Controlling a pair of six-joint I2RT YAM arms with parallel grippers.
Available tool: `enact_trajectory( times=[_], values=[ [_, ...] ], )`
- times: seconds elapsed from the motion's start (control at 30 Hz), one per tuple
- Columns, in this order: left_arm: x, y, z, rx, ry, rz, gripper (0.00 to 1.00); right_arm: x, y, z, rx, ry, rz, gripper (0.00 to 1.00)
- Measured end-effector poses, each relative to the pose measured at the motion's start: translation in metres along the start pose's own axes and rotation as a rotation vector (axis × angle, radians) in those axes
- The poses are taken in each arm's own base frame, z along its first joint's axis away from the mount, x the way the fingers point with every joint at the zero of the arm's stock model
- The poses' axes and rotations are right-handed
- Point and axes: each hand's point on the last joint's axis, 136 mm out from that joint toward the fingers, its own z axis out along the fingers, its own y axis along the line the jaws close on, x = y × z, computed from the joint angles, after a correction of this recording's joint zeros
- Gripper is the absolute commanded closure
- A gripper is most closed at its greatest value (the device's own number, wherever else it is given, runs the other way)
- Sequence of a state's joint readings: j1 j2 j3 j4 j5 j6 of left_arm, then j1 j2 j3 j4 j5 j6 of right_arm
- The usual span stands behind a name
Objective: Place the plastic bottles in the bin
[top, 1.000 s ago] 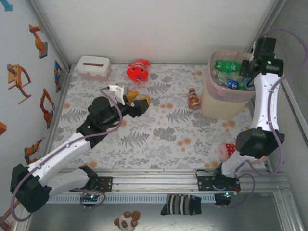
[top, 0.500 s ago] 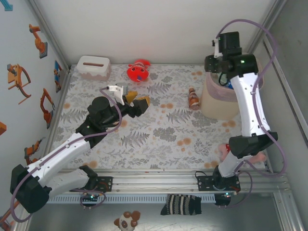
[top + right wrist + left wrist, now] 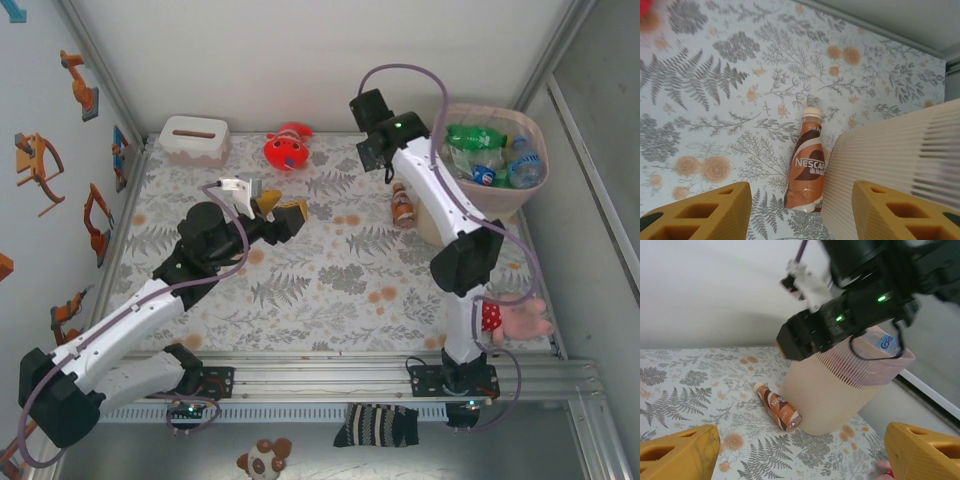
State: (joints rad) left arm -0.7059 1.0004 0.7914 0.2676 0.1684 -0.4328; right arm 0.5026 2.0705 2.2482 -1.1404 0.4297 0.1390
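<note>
One brown plastic bottle [image 3: 806, 165] lying beside pale pink slatted bin [image 3: 835, 395], cap toward far edge of floral table [image 3: 330, 290], three-plus bottles [image 3: 470, 135] inside, left gripper [image 3: 800, 450], right gripper [image 3: 802, 212] both spread.

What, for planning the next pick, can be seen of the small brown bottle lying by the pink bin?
The small brown plastic bottle has a pale cap and a brown-and-white wrap reading NESCAFE. It lies on its side on the fern-printed tabletop, cap toward the far wall, close beside the pale pink slatted bin; contact unclear.
</note>
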Motion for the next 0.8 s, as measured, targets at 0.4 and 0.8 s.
enact_trajectory(
  times=[0.4, 0.8],
  values=[
    [-0.007, 0.0, -0.01, -0.015, -0.024, 0.003, 0.15, 0.019, 0.019, 0.107, 0.17, 0.12, -0.083, 0.35],
    [-0.003, 0.006, -0.018, -0.042, -0.025, 0.001, 0.15, 0.046, 0.005, 0.178, 0.23, 0.224, -0.102, 0.37]
  ],
)
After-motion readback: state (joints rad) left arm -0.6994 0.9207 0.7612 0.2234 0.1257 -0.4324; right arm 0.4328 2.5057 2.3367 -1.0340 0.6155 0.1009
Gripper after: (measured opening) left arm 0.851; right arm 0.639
